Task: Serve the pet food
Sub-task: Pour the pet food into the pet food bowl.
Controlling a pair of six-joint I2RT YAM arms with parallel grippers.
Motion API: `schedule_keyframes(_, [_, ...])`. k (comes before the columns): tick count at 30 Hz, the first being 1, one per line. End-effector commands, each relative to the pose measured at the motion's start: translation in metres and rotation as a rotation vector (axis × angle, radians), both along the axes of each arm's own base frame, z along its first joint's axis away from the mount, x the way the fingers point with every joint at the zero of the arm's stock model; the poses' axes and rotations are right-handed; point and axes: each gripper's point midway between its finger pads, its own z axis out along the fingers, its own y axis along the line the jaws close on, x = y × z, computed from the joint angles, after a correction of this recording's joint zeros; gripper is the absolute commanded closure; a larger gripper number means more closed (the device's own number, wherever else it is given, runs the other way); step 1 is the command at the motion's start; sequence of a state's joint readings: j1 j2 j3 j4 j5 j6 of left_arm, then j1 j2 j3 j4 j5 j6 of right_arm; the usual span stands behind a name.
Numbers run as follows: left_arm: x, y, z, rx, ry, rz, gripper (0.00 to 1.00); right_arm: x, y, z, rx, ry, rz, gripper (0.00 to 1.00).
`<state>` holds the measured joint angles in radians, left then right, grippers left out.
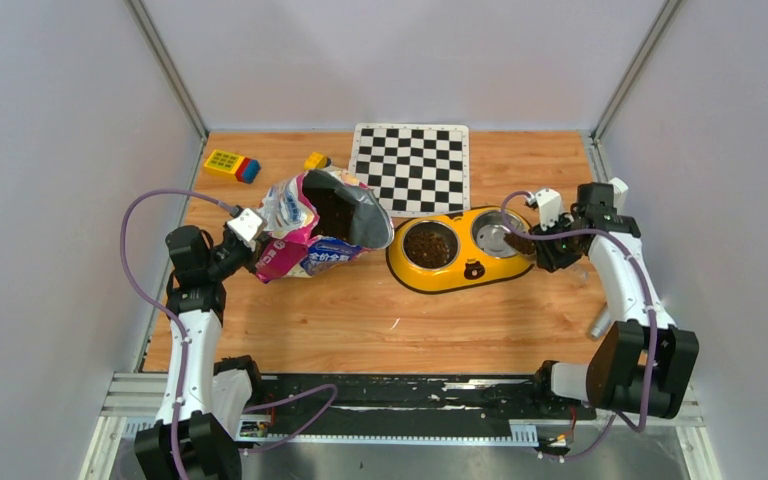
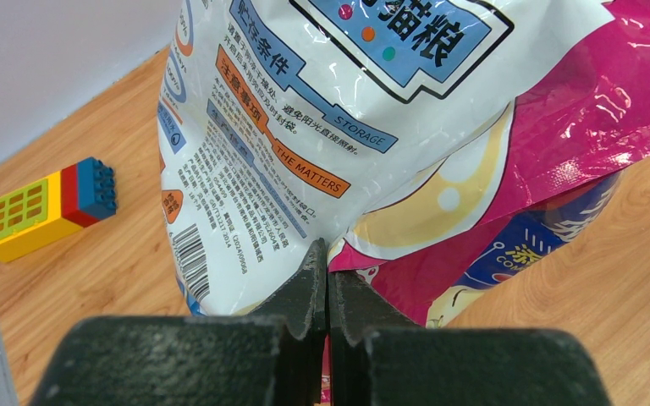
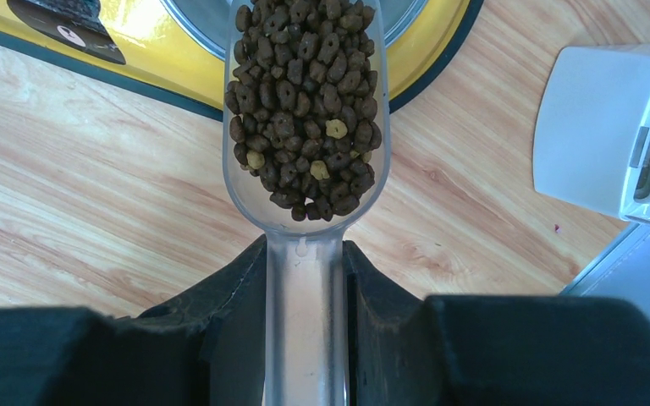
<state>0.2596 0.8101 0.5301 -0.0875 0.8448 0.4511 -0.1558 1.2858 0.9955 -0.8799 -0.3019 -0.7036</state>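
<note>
Step in hand, as judged: discharge the scoop load into the right steel cup (image 1: 493,231) of the yellow double bowl (image 1: 438,281).

Present state: the right pincer (image 3: 305,258) is closed on the handle of the clear scoop (image 3: 305,330), jaws pressed to both sides; the scoop is heaped with kibble (image 3: 305,93), and its front end lies over the cup rim while the rear of the load is above bare counter (image 1: 360,320); the left steel cup (image 1: 430,243) already holds kibble. The left pincer (image 2: 328,271) is shut on a fold of the bag (image 2: 322,118), jaws all but touching; the bag stands propped, mouth open.

Procedure:
- Advance the scoop until the whole load is above the cup before rolling the wrist.
- Roll slowly, lip low, so pellets slide rather than bounce out.
- Keep the grip firm; the smooth handle may twist.
- Hold the left arm motionless so the bag does not tip.
</note>
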Motion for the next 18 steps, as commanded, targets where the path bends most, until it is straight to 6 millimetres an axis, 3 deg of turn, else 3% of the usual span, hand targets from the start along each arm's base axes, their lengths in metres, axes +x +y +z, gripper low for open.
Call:
schedule_keyframes(1, [-0.0049,-0.0009,-0.0006,-0.015,0.022,-0.005,1.0,0.0082,-0.0043,0.0136,-0.06,-0.008,0.021,1.0])
schedule_keyframes(18, [-0.0055,-0.0013,-0.0006,-0.013,0.021,-0.009,1.0,0.0143,-0.0128,0.0199,-0.262,0.114,0.049,1.0])
